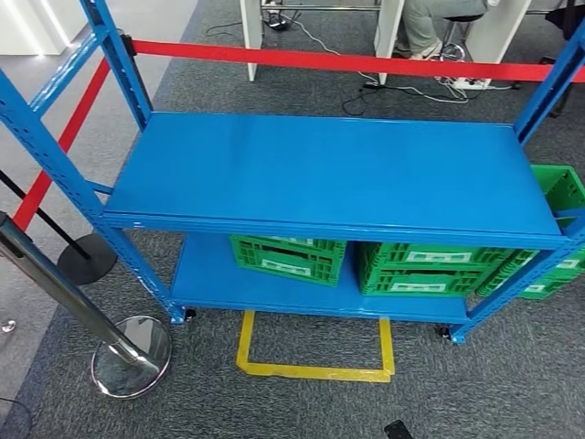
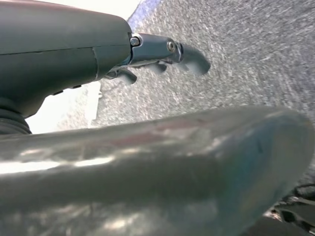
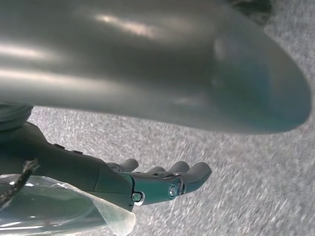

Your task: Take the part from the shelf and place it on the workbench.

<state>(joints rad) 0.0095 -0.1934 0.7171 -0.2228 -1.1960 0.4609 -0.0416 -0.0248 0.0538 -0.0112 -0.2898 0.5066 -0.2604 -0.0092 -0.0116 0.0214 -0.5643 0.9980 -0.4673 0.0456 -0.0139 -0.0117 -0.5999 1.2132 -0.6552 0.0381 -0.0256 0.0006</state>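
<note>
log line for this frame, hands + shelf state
left hand: open, over carpet | right hand: open, over carpet | blue shelf: top level bare | green crates: lower level | part: not identifiable

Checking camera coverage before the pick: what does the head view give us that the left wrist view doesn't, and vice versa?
Head view alone: the blue shelf with its bare top deck, green crates on the lower deck, a yellow floor marking, the red barrier tape and a stanchion base.

Left wrist view alone: the left hand, fingers apart and holding nothing, hanging over the floor.

Both: the grey carpet.
</note>
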